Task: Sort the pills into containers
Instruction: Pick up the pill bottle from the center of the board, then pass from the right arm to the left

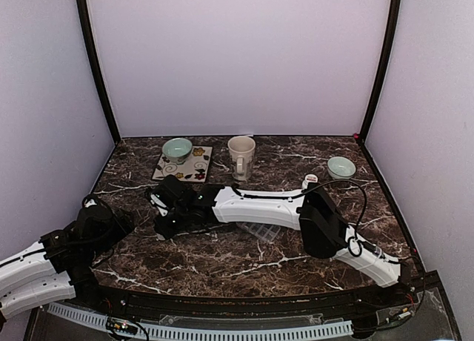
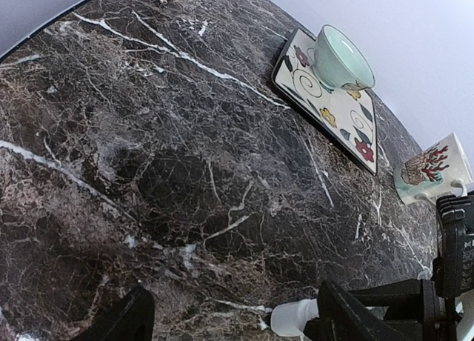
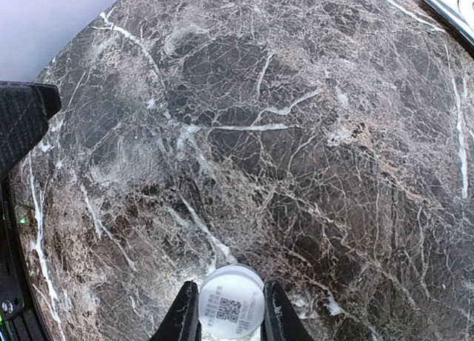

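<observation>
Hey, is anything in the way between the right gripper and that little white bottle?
Nothing visible does. The white bottle sits upright on the marble table, right between the fingers of the right gripper, which press against its two sides.

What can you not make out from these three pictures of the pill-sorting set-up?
- Pills: none visible in any view; the white bottle is opaque.
- Pill organizer tray: top view, mostly hidden under the right arm; compartments unreadable.
- Right end effector: right wrist view, the bottom edge cuts off the fingers, so a grip on the bottle is uncertain.
- Small white-and-red item: top view, too small to identify.
</observation>
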`<state>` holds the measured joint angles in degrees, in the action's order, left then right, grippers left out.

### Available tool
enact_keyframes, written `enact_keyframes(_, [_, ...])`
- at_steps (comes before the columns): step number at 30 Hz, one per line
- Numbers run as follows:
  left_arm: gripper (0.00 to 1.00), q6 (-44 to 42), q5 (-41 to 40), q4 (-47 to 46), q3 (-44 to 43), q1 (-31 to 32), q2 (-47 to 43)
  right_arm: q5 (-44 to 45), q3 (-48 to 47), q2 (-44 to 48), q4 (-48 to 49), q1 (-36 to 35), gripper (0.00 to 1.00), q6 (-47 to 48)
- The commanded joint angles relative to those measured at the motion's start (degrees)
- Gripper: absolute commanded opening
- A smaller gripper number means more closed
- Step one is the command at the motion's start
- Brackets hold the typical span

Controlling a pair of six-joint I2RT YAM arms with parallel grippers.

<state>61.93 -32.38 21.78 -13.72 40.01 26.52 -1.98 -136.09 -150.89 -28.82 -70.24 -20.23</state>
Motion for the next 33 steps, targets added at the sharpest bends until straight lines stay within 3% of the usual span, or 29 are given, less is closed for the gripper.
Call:
enact_keyframes(1, [0.78, 0.45, 0.15, 0.3, 1.0, -0.44, -0.79, -1.53, 2.85, 3.84, 2.18, 0.12, 0.0, -0.76])
enact_keyframes(14, [0.78, -2.68, 2.67, -3.19, 0.28, -0.41, 0.58, 0.39, 11.53, 10.47, 7.68, 0.41, 0.0, -0.64])
enact_keyframes(24, [0.78, -17.22, 18.65, -28.94, 3.13, -0.48, 0.05, -2.38, 40.01, 32.41, 26.03, 5.22, 0.0, -8.07])
enact_keyframes(33, [0.72, -20.87, 40.17, -54.4, 0.18, -0.57, 15.34, -5.51, 65.23, 51.9, 47.51, 8.35, 0.0, -18.6])
